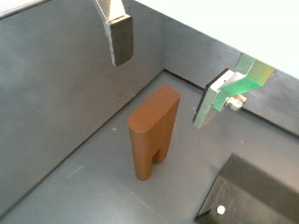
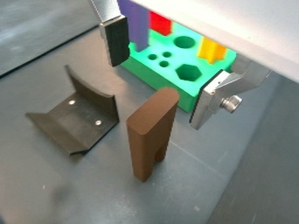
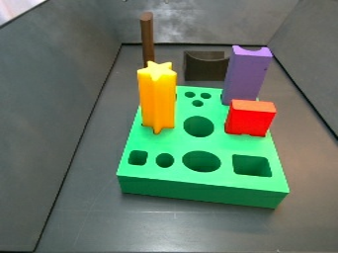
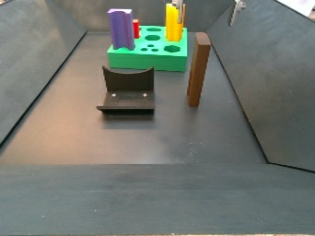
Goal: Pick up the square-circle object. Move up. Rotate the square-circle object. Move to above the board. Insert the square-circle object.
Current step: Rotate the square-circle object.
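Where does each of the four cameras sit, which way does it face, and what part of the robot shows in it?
Wrist view: above the claw, looking down on the standing square-circle object; both fingers show.
Wrist view: above the claw, looking down at the object, the fixture and the board; both fingers show.
Side view: beside the board, looking across the yellow star and purple block; no robot visible.
Side view: far end of the floor, facing the board; claw barely visible.
Shared: all four show the square-circle object.

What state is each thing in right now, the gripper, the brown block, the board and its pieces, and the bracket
gripper: open, above the square-circle object, not touching.
square-circle object: upright on the floor, free.
board: flat, several holes empty.
yellow star: upright in board.
purple block: upright in board.
red block: seated in board.
fixture: on the floor, empty.
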Motion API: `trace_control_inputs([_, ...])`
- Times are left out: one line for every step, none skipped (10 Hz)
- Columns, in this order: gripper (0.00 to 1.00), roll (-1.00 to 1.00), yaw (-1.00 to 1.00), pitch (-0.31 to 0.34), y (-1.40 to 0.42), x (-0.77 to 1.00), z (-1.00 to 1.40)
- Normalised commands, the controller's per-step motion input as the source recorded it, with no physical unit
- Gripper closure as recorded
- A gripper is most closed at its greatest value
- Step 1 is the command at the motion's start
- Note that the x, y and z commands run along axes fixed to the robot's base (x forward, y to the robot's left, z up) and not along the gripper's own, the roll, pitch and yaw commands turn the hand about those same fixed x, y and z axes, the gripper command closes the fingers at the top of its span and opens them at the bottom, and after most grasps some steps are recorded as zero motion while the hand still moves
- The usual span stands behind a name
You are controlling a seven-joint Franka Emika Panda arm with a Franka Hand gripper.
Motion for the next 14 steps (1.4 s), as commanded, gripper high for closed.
trace_control_inputs([0.00, 0.00, -1.00, 0.010, 0.05, 0.04, -0.05])
trace_control_inputs([0.00, 0.00, -1.00, 0.010, 0.04, 0.04, -0.04])
trace_control_inputs([0.00, 0.00, -1.00, 0.010, 0.03, 0.04, -0.04])
trace_control_inputs([0.00, 0.00, -1.00, 0.010, 0.03, 0.04, -0.03])
trace_control_inputs([0.00, 0.00, -1.00, 0.010, 0.03, 0.04, -0.03])
trace_control_inputs([0.00, 0.00, -1.00, 0.011, 0.03, 0.04, -0.03])
trace_control_inputs([0.00, 0.00, -1.00, 0.012, 0.03, 0.04, -0.03])
trace_control_inputs([0.00, 0.00, -1.00, 0.013, 0.03, 0.04, -0.03])
trace_control_inputs([0.00, 0.00, -1.00, 0.013, 0.03, 0.04, -0.03])
trace_control_inputs([0.00, 0.00, -1.00, 0.015, 0.03, 0.04, -0.03])
trace_control_inputs([0.00, 0.00, -1.00, 0.015, 0.03, 0.04, -0.03])
trace_control_inputs([0.00, 0.00, -1.00, 0.018, 0.03, 0.04, -0.03])
trace_control_inputs([0.00, 0.00, -1.00, 0.019, 0.03, 0.04, -0.03])
trace_control_inputs([0.00, 0.00, -1.00, 0.022, 0.03, 0.04, -0.03])
